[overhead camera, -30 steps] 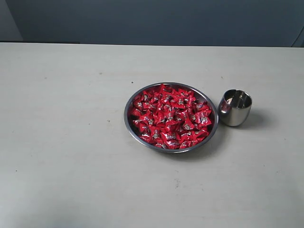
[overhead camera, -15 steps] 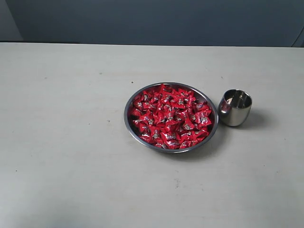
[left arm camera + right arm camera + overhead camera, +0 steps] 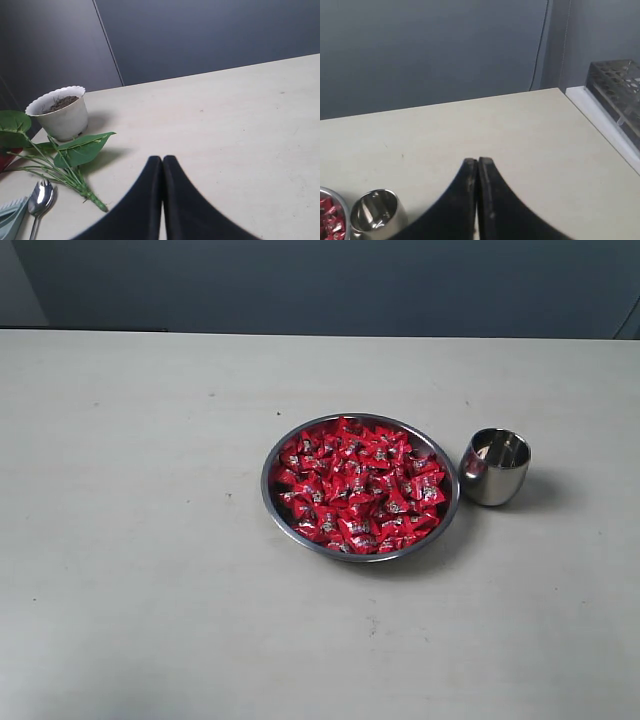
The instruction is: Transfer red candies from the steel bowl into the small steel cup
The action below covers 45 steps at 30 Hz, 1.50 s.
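The wide steel bowl (image 3: 277, 452) sits mid-table, heaped with red candies (image 3: 358, 485). Just to its right stands the small steel cup (image 3: 494, 468), upright and holding no candy that I can see. Neither arm shows in the exterior view. In the right wrist view my right gripper (image 3: 478, 161) is shut with nothing between its black fingers; the small steel cup (image 3: 375, 213) and a sliver of red candies (image 3: 330, 218) lie off to one side of it. My left gripper (image 3: 162, 159) is shut too, over bare tabletop, with the bowl and cup out of its view.
The left wrist view shows a white pot of soil (image 3: 61, 112), a green leafy sprig (image 3: 70, 155) and a steel spoon (image 3: 40, 196) on the table. A clear perforated rack (image 3: 616, 84) stands past the table edge in the right wrist view.
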### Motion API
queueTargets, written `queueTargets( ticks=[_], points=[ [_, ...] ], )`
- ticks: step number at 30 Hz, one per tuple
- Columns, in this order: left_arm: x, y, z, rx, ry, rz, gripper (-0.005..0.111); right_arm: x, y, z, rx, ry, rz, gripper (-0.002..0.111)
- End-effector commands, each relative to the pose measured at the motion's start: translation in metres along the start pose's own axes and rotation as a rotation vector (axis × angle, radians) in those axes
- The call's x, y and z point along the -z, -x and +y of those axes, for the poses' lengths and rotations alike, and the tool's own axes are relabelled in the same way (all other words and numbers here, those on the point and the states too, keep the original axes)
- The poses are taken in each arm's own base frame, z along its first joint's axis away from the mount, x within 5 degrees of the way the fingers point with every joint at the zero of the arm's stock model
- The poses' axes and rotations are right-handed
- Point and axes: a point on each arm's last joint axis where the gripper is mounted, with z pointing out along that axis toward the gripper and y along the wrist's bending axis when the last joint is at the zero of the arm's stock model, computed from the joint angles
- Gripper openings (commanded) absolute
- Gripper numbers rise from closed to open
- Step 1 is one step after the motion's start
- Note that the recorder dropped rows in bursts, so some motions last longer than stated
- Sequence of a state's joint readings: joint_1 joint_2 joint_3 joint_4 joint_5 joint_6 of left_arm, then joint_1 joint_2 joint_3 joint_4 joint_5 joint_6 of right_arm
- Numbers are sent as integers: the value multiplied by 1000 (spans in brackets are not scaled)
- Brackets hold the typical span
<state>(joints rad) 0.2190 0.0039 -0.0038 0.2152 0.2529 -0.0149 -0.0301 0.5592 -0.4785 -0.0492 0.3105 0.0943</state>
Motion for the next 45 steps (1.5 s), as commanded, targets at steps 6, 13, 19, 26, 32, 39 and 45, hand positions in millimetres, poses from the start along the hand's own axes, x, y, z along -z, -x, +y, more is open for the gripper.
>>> queueTargets(
  ticks=[6,13,19,26,32,39,45],
  points=[
    [0,0,0,3,-3,-12,0,0,7,5,4,39,-65,0],
    [0,0,0,0,-2,-12,0,-1,2,9,-155,86,2,0],
    [0,0,0,0,-2,-12,0,-28,-17,22,-84,205,245,0],
    [0,0,0,0,-2,-12,0,-88,-51,63,-4,729,646,30],
    [0,0,0,0,-2,-12,0,-146,-48,126,147,903,762,37],
    [0,0,0,0,-2,-12,0,-215,-58,197,365,877,841,37],
    [0,0,0,0,-2,-12,0,-240,-72,204,403,802,912,37]
  ],
)
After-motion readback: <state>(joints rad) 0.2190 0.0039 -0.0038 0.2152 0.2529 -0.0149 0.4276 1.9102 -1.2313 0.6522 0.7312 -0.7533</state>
